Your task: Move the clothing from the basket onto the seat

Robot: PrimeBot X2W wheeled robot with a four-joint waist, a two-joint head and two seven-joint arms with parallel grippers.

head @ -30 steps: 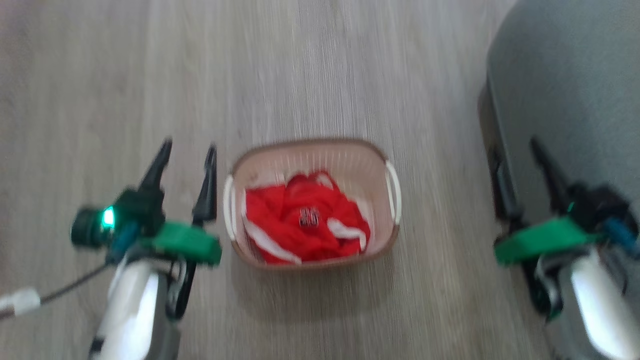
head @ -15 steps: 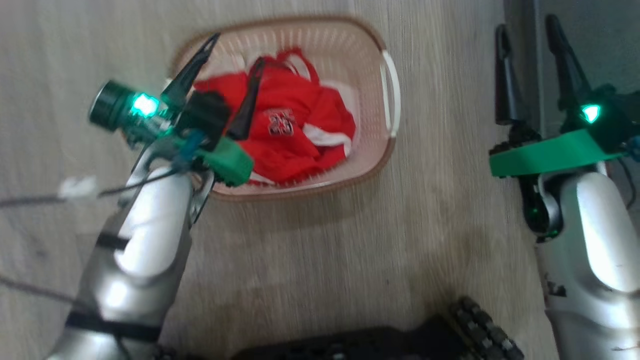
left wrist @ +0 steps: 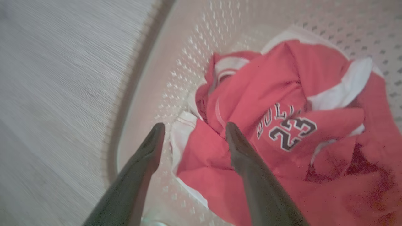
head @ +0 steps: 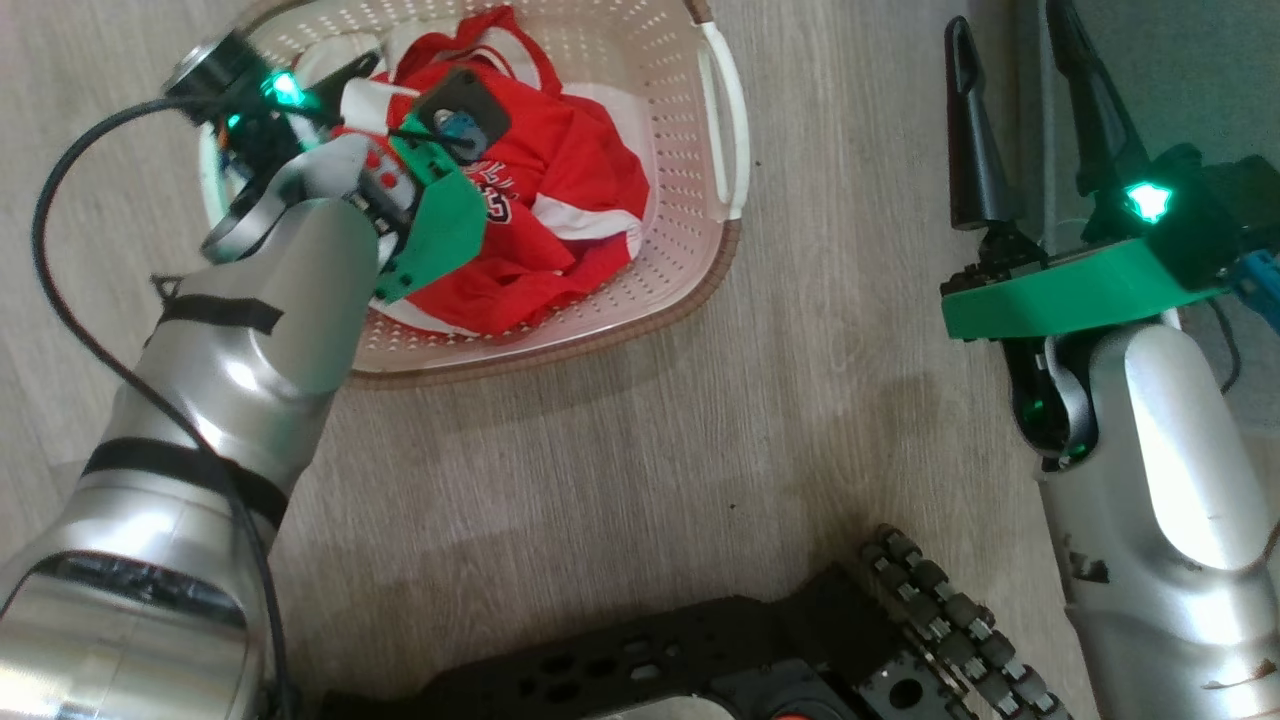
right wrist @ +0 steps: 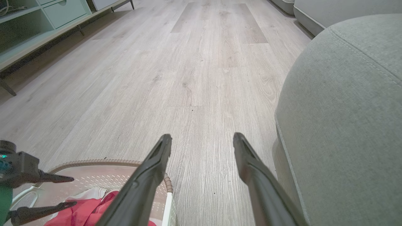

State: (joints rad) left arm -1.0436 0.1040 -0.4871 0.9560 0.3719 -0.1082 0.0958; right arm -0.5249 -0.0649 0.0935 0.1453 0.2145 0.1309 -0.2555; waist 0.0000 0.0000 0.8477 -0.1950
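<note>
The cream perforated basket (head: 560, 345) stands on the wood floor at the upper left of the head view, with the red clothing (head: 560, 170) bundled inside. My left arm reaches over it, wrist tipped down. In the left wrist view my left gripper (left wrist: 193, 125) is open just above the clothing (left wrist: 282, 94), near the "23" patch and the basket wall (left wrist: 188, 47), holding nothing. My right gripper (head: 1005, 20) is open and empty to the right of the basket, beside the grey seat (head: 1180, 70). The right wrist view shows the seat (right wrist: 345, 110), the basket rim (right wrist: 94, 162) and the right gripper (right wrist: 202, 135).
My black base with its roller wheels (head: 800, 650) fills the bottom of the head view. A black cable (head: 50, 250) loops off the left arm. A pale cabinet on legs (right wrist: 31, 18) stands far left, another grey sofa (right wrist: 329, 9) far ahead. Bare wood floor lies between the basket and the seat.
The head camera has tipped down, bringing the base into view. My left arm has swung over the basket and lowered its open fingers toward the clothing. The right gripper stays open by the seat.
</note>
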